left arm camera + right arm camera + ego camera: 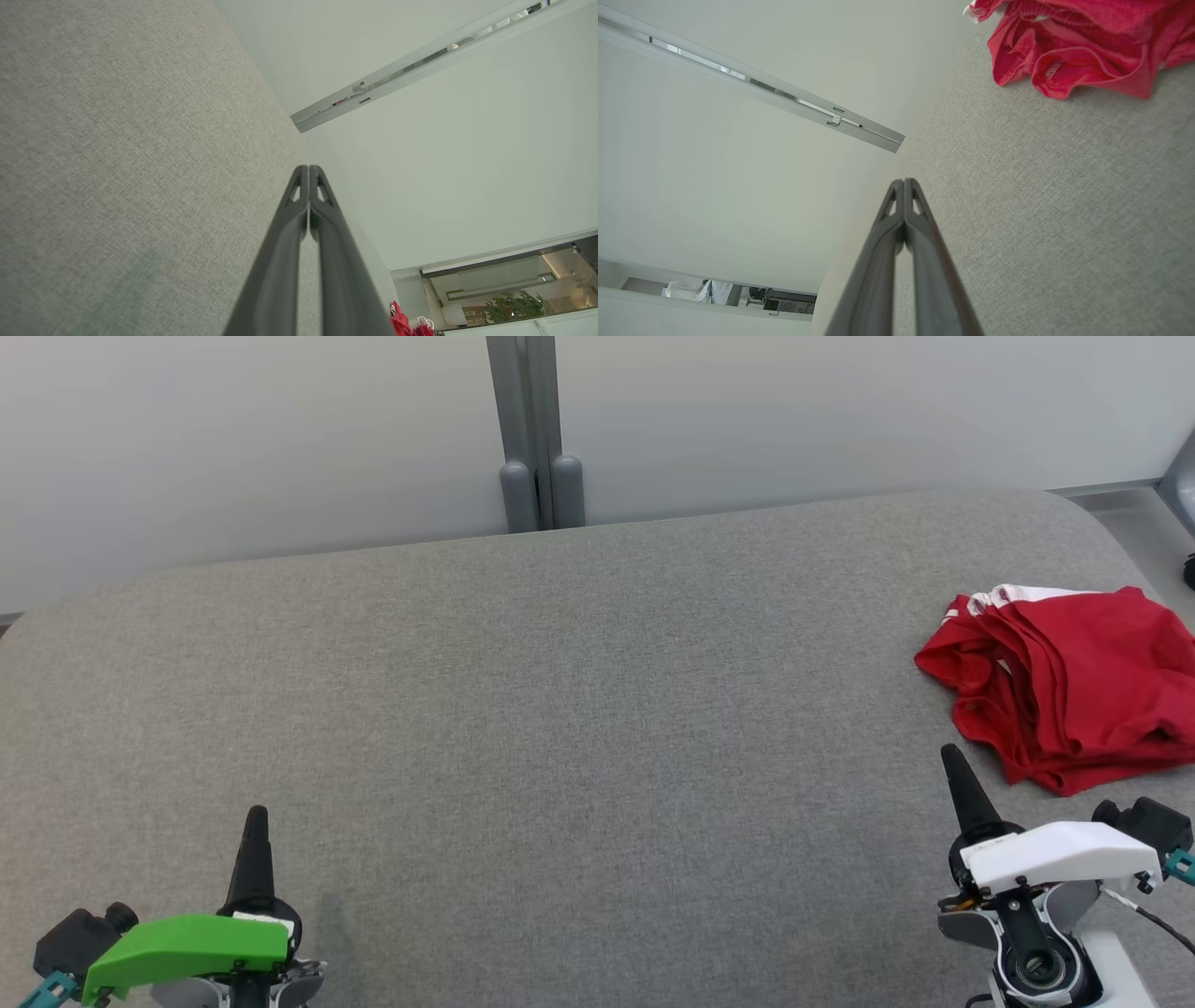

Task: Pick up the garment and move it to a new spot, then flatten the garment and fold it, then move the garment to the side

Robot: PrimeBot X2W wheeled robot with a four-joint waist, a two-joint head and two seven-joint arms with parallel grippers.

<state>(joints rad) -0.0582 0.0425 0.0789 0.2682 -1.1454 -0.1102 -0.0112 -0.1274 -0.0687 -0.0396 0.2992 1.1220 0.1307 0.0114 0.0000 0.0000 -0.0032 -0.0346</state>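
Right pincer (952, 758), fingers pressed together and gripping nothing, hovers just beside the near edge of the red garment (1064, 681) without touching it. Its white wrist housing sits behind it, and the dark fingers point away from the robot. The garment lies folded, with a white trim band on its far side. In the right wrist view, a small pale mark on one hem is too small to read. Left pincer (257, 821), green-housed and likewise closed and empty, is well apart from the garment across the grey fabric surface (560, 709). Beyond the garment stands a pale wall (233, 448) with a grey post (532, 429).
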